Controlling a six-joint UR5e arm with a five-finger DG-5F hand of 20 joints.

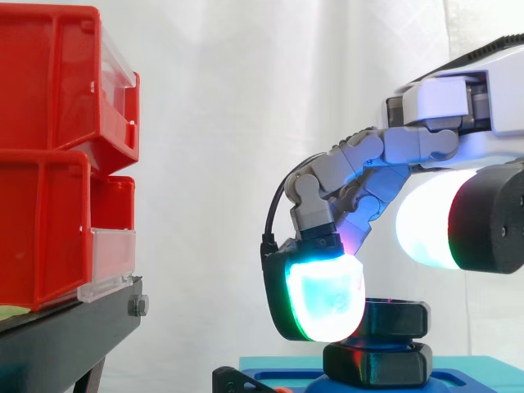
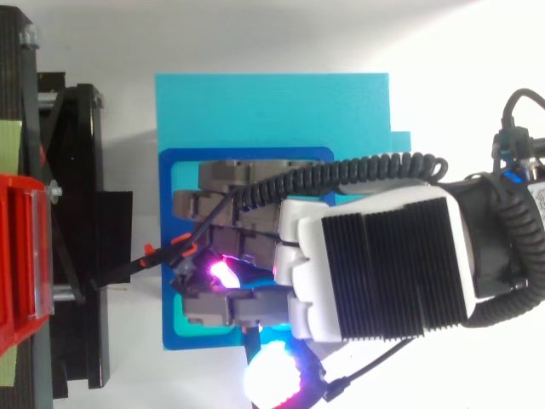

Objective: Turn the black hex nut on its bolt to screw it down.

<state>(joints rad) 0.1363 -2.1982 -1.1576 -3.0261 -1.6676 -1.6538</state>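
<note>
On blue base (image 2: 272, 102), robot hand (image 2: 375, 264) curled against black hex nut (image 1: 397, 319).

robot hand (image 1: 426, 143) | curled fingertip (image 1: 327, 295) against black hex nut (image 1: 397, 319) | red bins (image 1: 57, 147) left

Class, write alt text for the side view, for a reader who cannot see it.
The robot's hand reaches in from the right, down to a black hex nut on a blue base. Red bins stand left.
</note>
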